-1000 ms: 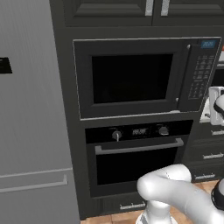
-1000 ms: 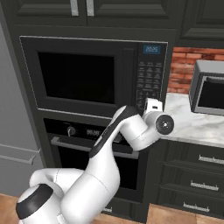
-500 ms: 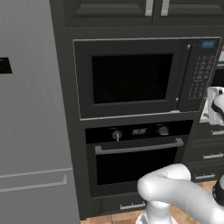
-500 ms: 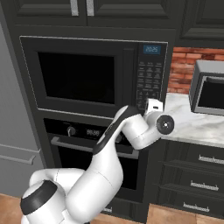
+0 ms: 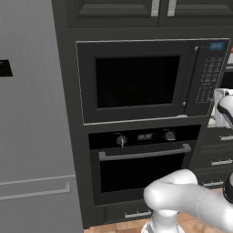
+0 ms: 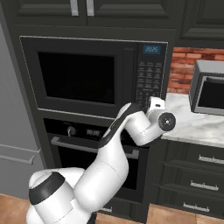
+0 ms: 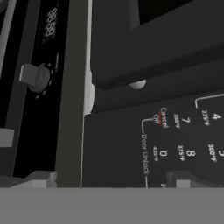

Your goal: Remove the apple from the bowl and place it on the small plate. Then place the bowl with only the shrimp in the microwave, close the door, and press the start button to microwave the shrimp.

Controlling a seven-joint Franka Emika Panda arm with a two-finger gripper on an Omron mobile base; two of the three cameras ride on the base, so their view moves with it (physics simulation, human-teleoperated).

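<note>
Gripper [image 7: 111,181] is held with its fingers spread wide and nothing between them, close against the keypad panel [image 7: 175,140] at the lower right of the microwave [image 5: 150,79]; the door [image 5: 136,82] is seen shut, its vertical bar handle [image 5: 195,75] beside the keypad; a lower oven [image 5: 143,159] is set beneath.

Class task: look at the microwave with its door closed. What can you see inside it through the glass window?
Through the door of the microwave only dark glass shows. Whatever is inside, tray, bowl or food, cannot be made out behind it.
</note>
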